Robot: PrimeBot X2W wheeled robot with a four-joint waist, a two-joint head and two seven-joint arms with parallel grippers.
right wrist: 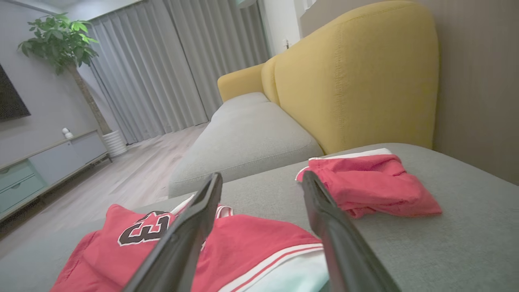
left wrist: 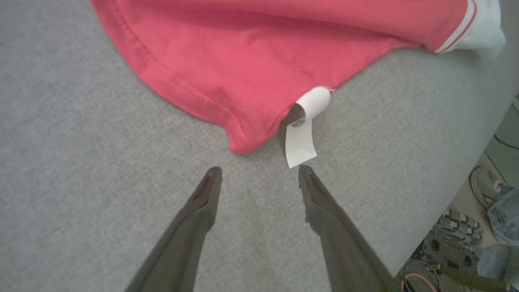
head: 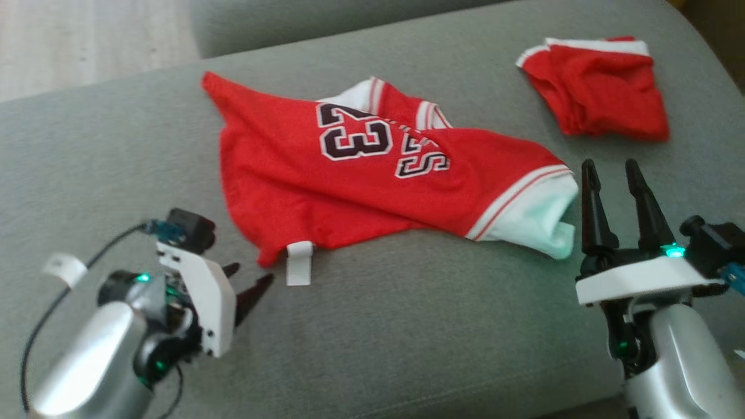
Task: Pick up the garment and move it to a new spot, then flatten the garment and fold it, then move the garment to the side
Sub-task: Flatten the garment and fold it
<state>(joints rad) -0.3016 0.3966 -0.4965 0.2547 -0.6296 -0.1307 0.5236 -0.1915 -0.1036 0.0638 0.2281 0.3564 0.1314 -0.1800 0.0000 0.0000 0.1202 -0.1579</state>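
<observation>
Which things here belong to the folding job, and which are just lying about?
In the job:
red jersey, crumpled on the grey cushion
left gripper, open near its hem
right gripper, open by its white trim

Lying about:
small folded red garment
yellow sofa back
potted plant
low cabinet

head cam high, L wrist close, R wrist low, jersey point(head: 279, 174) shared

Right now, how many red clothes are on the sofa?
2. The number 23 jersey lies rumpled in the middle of the grey sofa; a smaller folded red garment sits apart at the far right. Nothing seems hidden.
</observation>
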